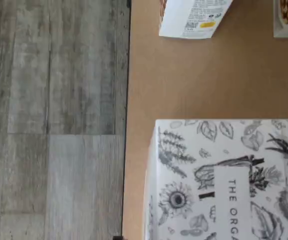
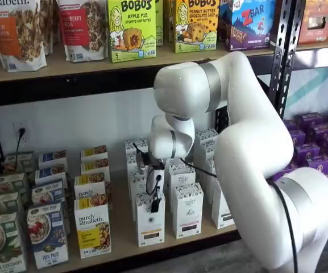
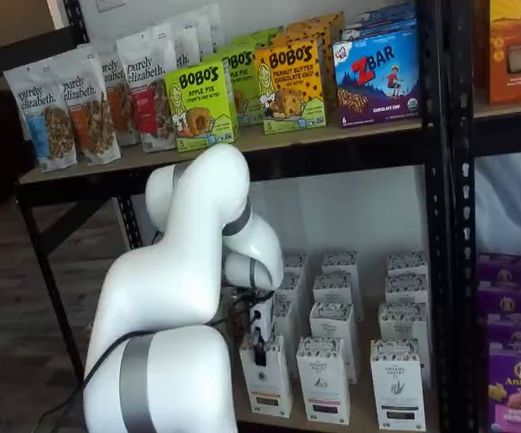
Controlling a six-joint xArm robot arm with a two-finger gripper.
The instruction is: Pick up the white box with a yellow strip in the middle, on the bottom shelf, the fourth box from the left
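The white box (image 2: pixel 150 227) (image 3: pixel 266 379) stands at the front of its row on the bottom shelf (image 2: pixel 121 248), with a dull yellow band low on its front. My gripper (image 2: pixel 154 206) (image 3: pixel 260 350) hangs straight down just over the box's top in both shelf views. Its black fingers show side-on, standing open, and nothing is held. The wrist view looks down on the white box's (image 1: pixel 223 180) speckled leaf-print top, lettered "THE ORGA", with tan shelf board (image 1: pixel 183 75) beside it.
Like white cartons with a black band (image 2: pixel 187 213) (image 3: pixel 323 379) stand right of the white box, and purely elizabeth boxes (image 2: pixel 92 227) stand left of it. More cartons fill the rows behind. My white arm (image 2: pixel 249 159) reaches in from the right. Grey plank floor (image 1: pixel 54 120) lies beyond the shelf's front edge.
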